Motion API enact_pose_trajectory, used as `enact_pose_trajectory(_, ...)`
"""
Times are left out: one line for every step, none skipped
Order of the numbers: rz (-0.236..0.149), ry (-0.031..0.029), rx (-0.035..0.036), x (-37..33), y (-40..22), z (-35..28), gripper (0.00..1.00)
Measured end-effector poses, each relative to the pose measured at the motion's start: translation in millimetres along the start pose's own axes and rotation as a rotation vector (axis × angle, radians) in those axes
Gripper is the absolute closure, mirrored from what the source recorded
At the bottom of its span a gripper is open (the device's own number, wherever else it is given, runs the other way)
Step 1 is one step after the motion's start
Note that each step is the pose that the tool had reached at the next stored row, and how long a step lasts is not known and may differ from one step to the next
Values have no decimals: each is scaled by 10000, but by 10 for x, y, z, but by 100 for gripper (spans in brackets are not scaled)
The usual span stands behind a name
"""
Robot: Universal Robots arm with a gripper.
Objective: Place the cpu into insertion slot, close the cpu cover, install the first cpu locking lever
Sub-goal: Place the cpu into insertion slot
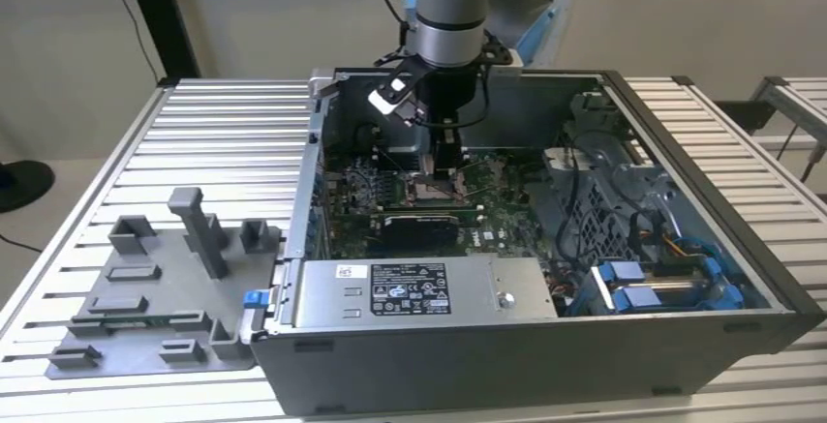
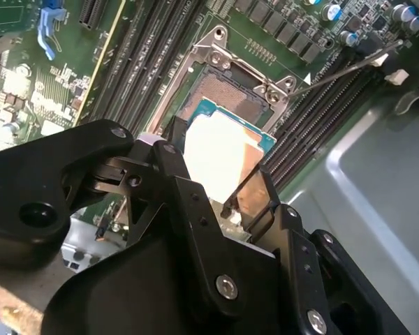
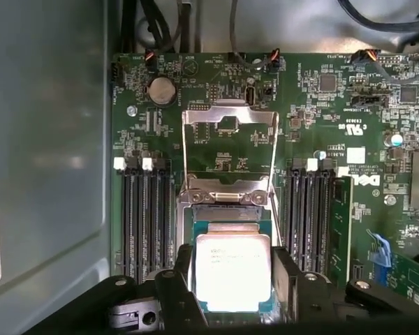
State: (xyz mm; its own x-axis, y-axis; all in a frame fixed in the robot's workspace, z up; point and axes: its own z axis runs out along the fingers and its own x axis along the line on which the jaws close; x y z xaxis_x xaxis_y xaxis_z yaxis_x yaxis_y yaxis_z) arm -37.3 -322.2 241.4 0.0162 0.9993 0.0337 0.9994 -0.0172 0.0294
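Gripping the cpu [image 3: 232, 272] by two opposite edges, the claw [image 3: 232, 283] holds it flat over the slot [image 2: 223, 94]. The slot's dark centre shows just beyond the chip in the second wrist view. Whether the chip is seated, I cannot tell. The cover [image 3: 228, 108] stands swung fully open, lying back over the green board [image 3: 321, 125] past the slot. A thin lever [image 2: 349, 68] angles away from the slot's corner. In the exterior view the arm reaches down into an open case [image 1: 517, 355] on the slatted worktop [image 1: 194, 133].
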Motion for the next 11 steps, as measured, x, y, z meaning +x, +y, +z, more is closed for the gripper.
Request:
enact_pose_trajectory(20, -1, -1, 1, -1, 19, 100)
enact_pose_trajectory(39, 0, -2, 1, -2, 36, 100)
enact_pose_trajectory(58, -1, -2, 1, -3, 55, 100)
enact_pose_trajectory(73, -2, -3, 0, -4, 73, 100)
enact_pose_trajectory(87, -1, -4, 0, -5, 91, 100)
enact_pose_trajectory(105, -2, -4, 0, -8, 110, 100)
enact_pose_trajectory(121, -2, -5, -1, -11, 128, 100)
enact_pose_trajectory(136, -3, -5, -2, -13, 145, 100)
enact_pose_trajectory(150, -5, -5, -2, -16, 162, 100)
enact_pose_trajectory(163, -5, -5, -3, -18, 180, 100)
enact_pose_trajectory(173, -4, -6, -3, -18, 199, 100)
